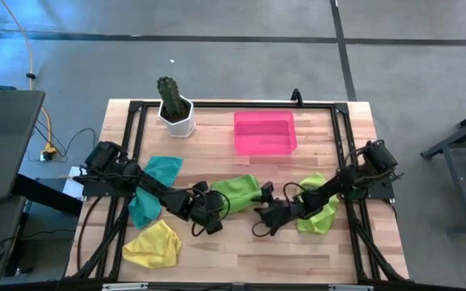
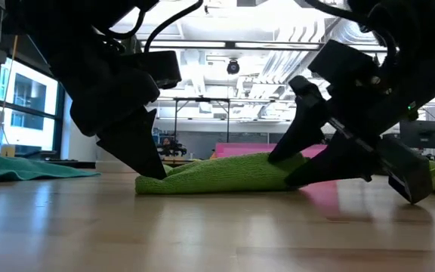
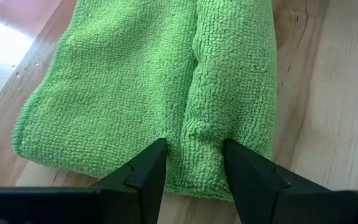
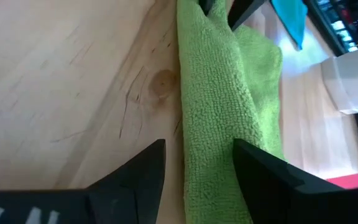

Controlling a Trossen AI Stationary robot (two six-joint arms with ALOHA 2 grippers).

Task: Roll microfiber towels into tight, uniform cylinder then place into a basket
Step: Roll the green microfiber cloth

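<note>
A lime green towel (image 1: 239, 191) lies flat at mid-table, with a rolled ridge (image 3: 235, 74) along one side and a flat part (image 3: 104, 81) beside it. My left gripper (image 3: 194, 163) is partly open over the ridge at the towel's left end. My right gripper (image 4: 199, 158) stands open at the right end, a finger on each side of the ridge (image 4: 210, 143); bare wood shows between one finger and the cloth. A second lime green towel (image 1: 320, 217) lies under my right arm. A teal towel (image 1: 156, 174) and a yellow towel (image 1: 154, 244) lie at the left. The pink basket (image 1: 265, 134) sits at the far side. My left gripper has the rolled ridge at its left end (image 3: 194, 140) between its two fingers, where the cloth shows a small dent. The fingers slant down from the table's left and point along the roll. The towel rests on the table.
A white pot with a cactus (image 1: 175, 109) stands at the far left, next to the basket. A black frame (image 1: 217, 104) runs around the table's edges. Bare wood lies along the near edge between the yellow towel and my right arm.
</note>
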